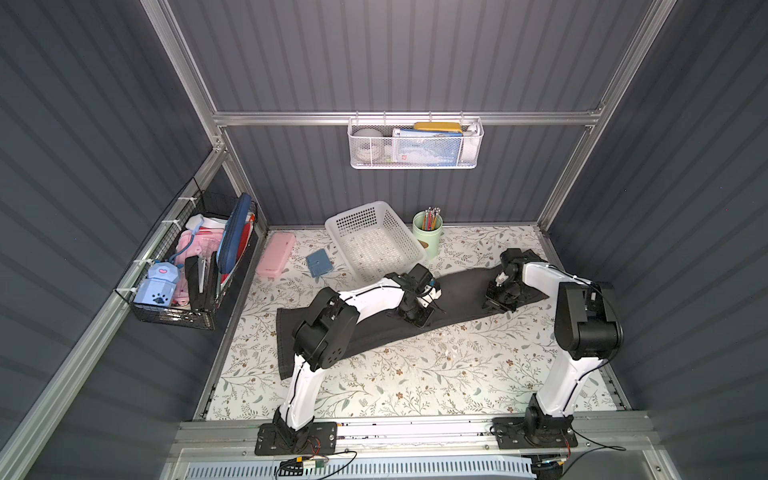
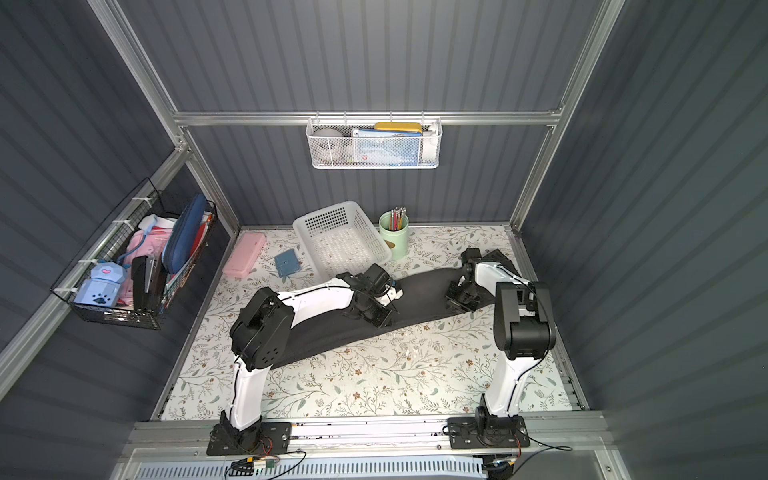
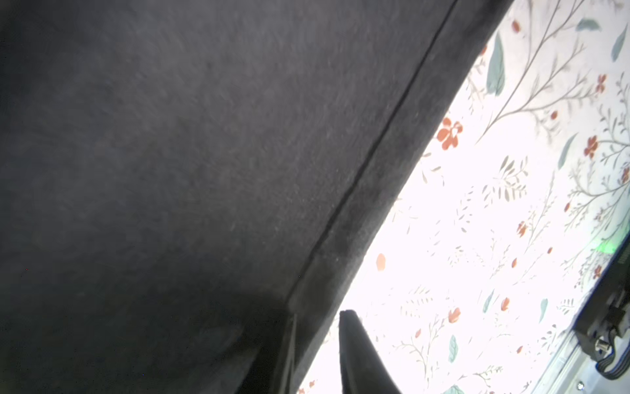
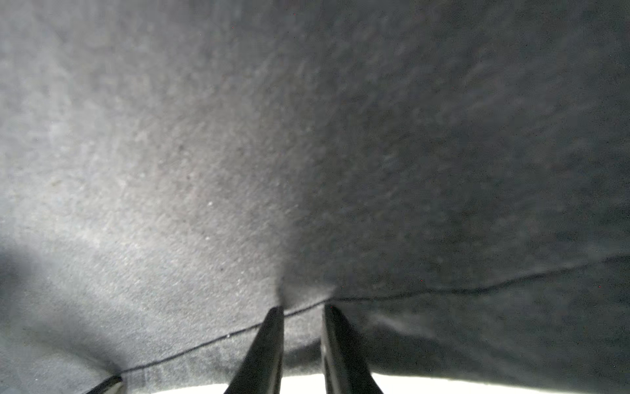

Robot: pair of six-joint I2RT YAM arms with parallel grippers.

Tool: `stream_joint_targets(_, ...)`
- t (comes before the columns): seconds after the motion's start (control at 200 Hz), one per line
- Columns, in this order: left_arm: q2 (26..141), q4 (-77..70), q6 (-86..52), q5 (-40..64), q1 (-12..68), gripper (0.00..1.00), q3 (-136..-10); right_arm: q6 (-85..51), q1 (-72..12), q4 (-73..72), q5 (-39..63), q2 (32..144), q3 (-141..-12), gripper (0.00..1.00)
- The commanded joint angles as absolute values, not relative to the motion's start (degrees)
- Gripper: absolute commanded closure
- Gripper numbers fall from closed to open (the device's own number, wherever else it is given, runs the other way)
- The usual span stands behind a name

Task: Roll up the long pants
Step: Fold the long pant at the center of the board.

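Observation:
The long pants [image 1: 461,299] [image 2: 419,299] are dark charcoal cloth, lying as one long band slanting across the floral table from near left to far right. My left gripper [image 1: 417,318] [image 2: 376,318] is down on the band's near edge, about midway along. In the left wrist view the seamed edge of the pants [image 3: 204,170] runs between the tips of the left gripper [image 3: 315,320], which is part open. My right gripper [image 1: 498,301] [image 2: 459,301] stands near the far right end. In the right wrist view the right gripper [image 4: 303,308] is part open at the seamed edge of the pants [image 4: 306,136].
A white plastic basket [image 1: 374,245] and a green pen cup [image 1: 428,237] stand just behind the pants. A pink case [image 1: 275,254] and a small blue pouch [image 1: 320,264] lie at the back left. Wire baskets hang on the left wall [image 1: 195,266] and back rail [image 1: 415,143].

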State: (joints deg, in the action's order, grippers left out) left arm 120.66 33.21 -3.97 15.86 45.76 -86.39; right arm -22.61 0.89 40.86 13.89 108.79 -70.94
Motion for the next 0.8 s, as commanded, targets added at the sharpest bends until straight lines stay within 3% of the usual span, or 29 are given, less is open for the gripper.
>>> stream_joint_targets(0.0, 122.56, 36.21, -1.92, 17.10, 46.13, 0.74, -85.17, -21.02, 1.76, 43.09, 12.18, 110.36, -72.50, 0.75)
stream_joint_targets(0.22, 118.74, 43.51, 5.89, 28.94, 48.53, 0.75, -84.09, -20.65, 3.92, 44.46, 10.68, 111.33, -75.58, 0.72)
stream_joint_targets(0.39, 115.27, 48.27, 8.47, 27.19, 48.02, 0.70, -82.03, -21.26, 5.75, 44.51, 10.60, 110.09, -78.39, 0.64)
stream_joint_targets(0.585, 106.98, 43.83, 1.44, 27.43, 38.48, 0.65, -84.95, -23.88, 9.49, 45.19, 3.66, 105.43, -83.63, 0.32)
stream_joint_targets(0.645, 105.99, 43.76, 1.01, 24.77, 36.65, 0.63, -86.17, -25.21, 12.81, 44.41, 2.81, 105.26, -84.42, 0.03)
stream_joint_targets(0.796, 104.73, 43.83, 0.24, 13.49, 36.08, 0.59, -87.25, -28.68, 19.98, 42.23, 0.94, 106.80, -84.20, 0.01)
